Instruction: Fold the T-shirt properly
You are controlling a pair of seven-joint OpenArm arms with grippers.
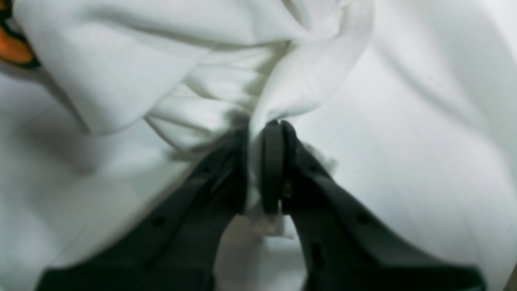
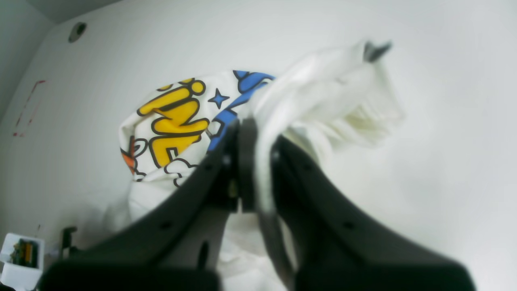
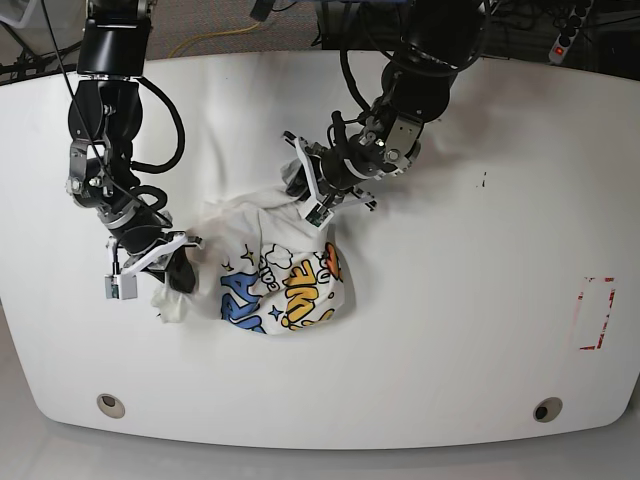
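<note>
Left end effector [image 1: 264, 169] pinches the T-shirt [image 3: 275, 275], its print mostly bunched away.

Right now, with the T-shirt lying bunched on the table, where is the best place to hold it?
The T-shirt is best held by its outer edges, from opposite sides. The right pincer and left pincer each pinch a raised fold there; the printed middle is crumpled and offers no clear edge.
</note>
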